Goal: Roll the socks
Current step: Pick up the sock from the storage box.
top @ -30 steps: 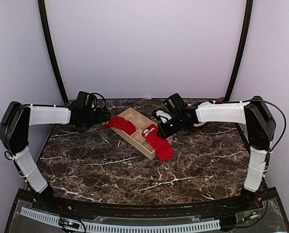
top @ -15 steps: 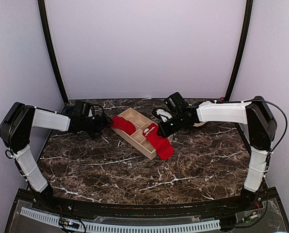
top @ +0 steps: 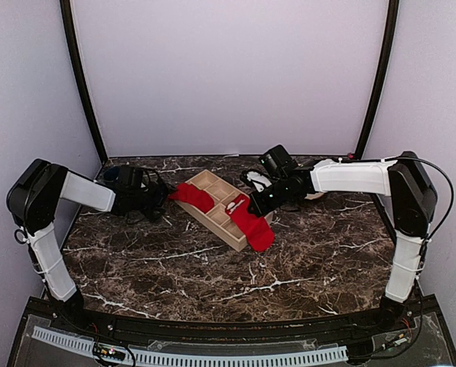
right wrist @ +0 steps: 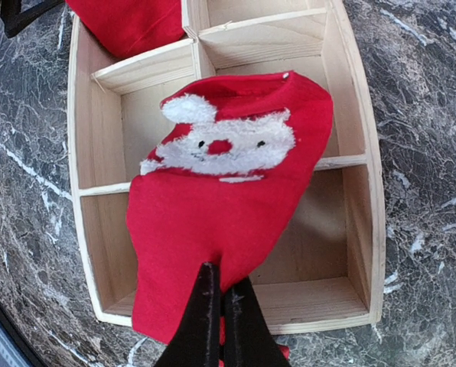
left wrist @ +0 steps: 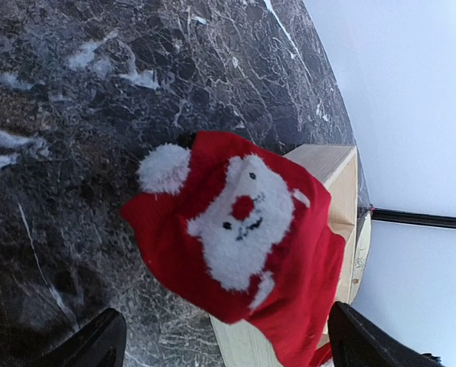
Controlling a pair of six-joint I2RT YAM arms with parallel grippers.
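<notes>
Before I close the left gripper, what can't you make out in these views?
Left wrist view: the free sock runs off the bottom edge, far end unseen.
Right wrist view: the held sock covers the tray's middle compartments; the right gripper hides its pinched edge.
Top view: the left gripper is too small and dark against the table to show its jaws.

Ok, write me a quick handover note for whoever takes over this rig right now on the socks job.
Left end effector: open, empty, just short of the left sock.
Right end effector: shut on the near edge of the right sock.
Left sock: Santa face up, draped from the tray corner onto the table.
Right sock: Santa face up, lying across the tray's compartments.
Done: nothing rolled; the socks lie apart.
Left: bring the socks together and roll them.
</notes>
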